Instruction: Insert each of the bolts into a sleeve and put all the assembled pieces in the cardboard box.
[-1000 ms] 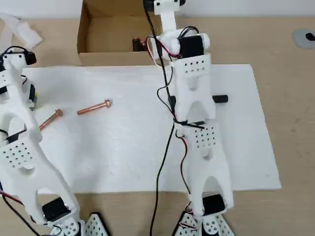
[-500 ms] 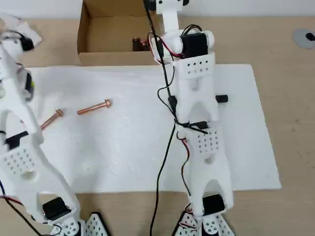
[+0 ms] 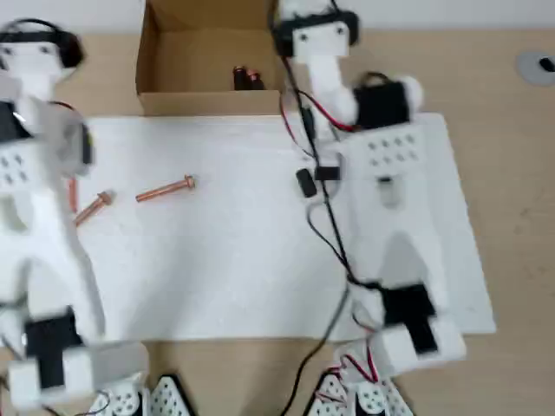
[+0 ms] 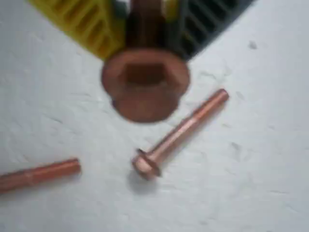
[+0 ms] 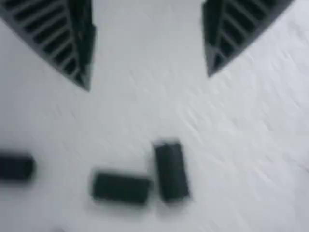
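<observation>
In the left wrist view my left gripper [image 4: 145,29], with one yellow and one black finger, is shut on a copper bolt [image 4: 145,84] whose head faces the camera. Two more bolts [image 4: 181,133] [image 4: 38,174] lie on the white foam mat below it; the high view has them at the mat's left [image 3: 165,190] [image 3: 91,208]. My right gripper [image 5: 147,53] hangs open above the mat with nothing between its fingers. Three black sleeves [image 5: 171,169] [image 5: 120,187] [image 5: 17,166] lie beneath it. Two assembled pieces lie in the cardboard box [image 3: 156,95].
The white foam mat [image 3: 225,260] covers the middle of the wooden table. The box stands against its far edge. Cables [image 3: 325,234] hang from the right arm across the mat's middle. A small grey disc [image 3: 536,65] sits at the table's far right.
The right arm has pulled back from the box and risen over the mat's right side, leaving the assembled pieces inside. The left arm has lifted and shifted toward the far side.
</observation>
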### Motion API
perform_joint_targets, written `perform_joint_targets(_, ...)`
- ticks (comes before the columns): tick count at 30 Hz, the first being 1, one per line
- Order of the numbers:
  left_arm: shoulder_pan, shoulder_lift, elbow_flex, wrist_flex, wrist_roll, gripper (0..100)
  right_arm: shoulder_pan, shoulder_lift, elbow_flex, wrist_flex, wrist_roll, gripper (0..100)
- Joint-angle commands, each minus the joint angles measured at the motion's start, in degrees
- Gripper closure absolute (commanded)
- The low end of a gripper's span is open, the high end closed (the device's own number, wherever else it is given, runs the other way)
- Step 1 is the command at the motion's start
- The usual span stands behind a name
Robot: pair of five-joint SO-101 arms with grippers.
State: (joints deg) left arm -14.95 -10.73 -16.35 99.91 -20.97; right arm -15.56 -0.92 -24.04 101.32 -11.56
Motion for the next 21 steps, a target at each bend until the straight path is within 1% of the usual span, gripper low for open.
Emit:
perform_joint_targets(1,4.8,-14.5,8.6,-3.4,5.1,99,6.8,-8.1,11.3,-0.4,0.1,82.9)
perform_joint_targets(3,4.8,-19.3,14.3,-5.5,7.6,99,8.9,-8.1,17.8,-1.8,2.5,82.9)
perform_joint_targets(5,4.8,-22.9,21.3,-7.3,8.8,99,8.8,-7.5,24.7,-5.9,6.0,82.9)
perform_joint_targets(8,4.9,-27.1,30.0,-8.2,9.7,99,6.5,-7.1,30.5,-9.1,9.6,82.9)
perform_joint_targets(10,4.8,-29.4,33.1,-8.2,10.9,99,5.1,-6.8,32.2,-10.8,12.7,82.9)
perform_joint_targets(15,5.0,-32.8,34.5,-8.2,11.0,99,4.8,-4.5,32.8,-16.5,15.6,82.8)
perform_joint_targets(18,5.1,-33.2,34.5,-8.2,11.0,99,6.7,-1.1,31.8,-20.7,15.8,82.3)
perform_joint_targets(21,5.1,-33.2,34.5,-8.2,10.9,99,6.5,4.5,31.3,-21.7,18.9,76.2)
